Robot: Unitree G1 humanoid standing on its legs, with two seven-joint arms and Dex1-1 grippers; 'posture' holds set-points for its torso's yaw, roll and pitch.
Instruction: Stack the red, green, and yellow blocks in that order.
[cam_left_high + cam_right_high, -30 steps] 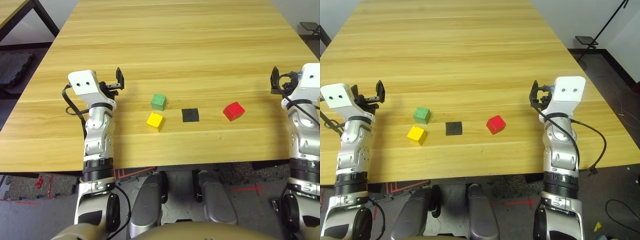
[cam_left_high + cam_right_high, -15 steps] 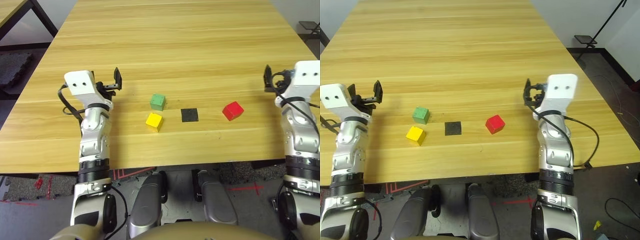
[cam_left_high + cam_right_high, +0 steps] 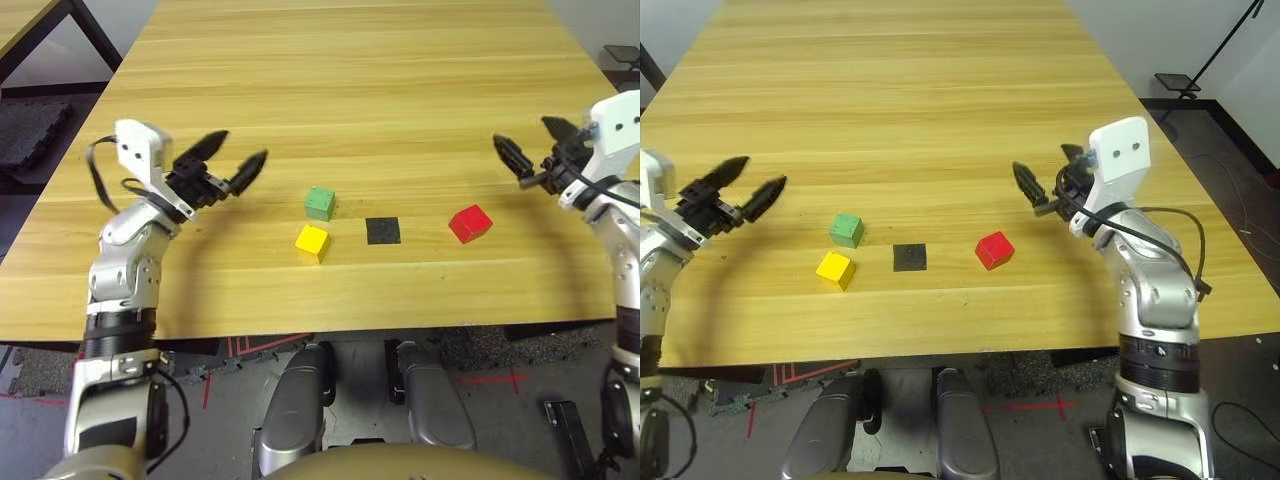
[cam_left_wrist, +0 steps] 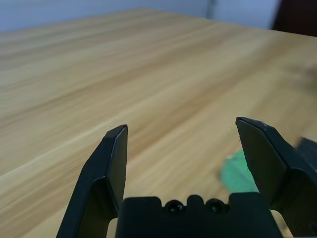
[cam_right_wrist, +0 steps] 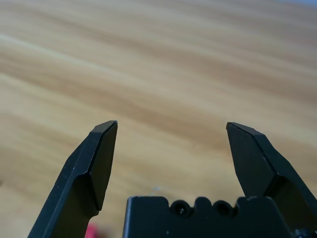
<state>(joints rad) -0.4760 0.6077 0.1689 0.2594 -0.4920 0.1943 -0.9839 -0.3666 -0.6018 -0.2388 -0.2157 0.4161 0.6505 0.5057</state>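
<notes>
Since a second ago both arms have swung their wrists inward: the left end effector [image 3: 232,160], which pointed away up the worktop [image 3: 350,80], now aims across it toward the middle, and the right end effector [image 3: 1040,180] has likewise turned to face the centre. The blocks have kept their places.

Both end effectors hover above the wood with their black fingers spread wide and nothing between them; the left wrist view shows the left end effector's fingers [image 4: 106,163] well apart, and the right wrist view shows the same of the right one's fingers [image 5: 94,158].

The green block [image 3: 319,203] sits on the worktop ahead of the left end effector's tips, near but apart from them; in the left wrist view it shows as a green blur [image 4: 237,173] partly behind one finger. The yellow block [image 3: 311,242] lies just beside the green one, on the side nearer the robot, not touching it. The red block [image 3: 994,250] rests near the right end effector, slightly nearer the robot than its tips and apart from them. Between the yellow-green pair and the red block lies a flat black square patch [image 3: 382,230].
</notes>
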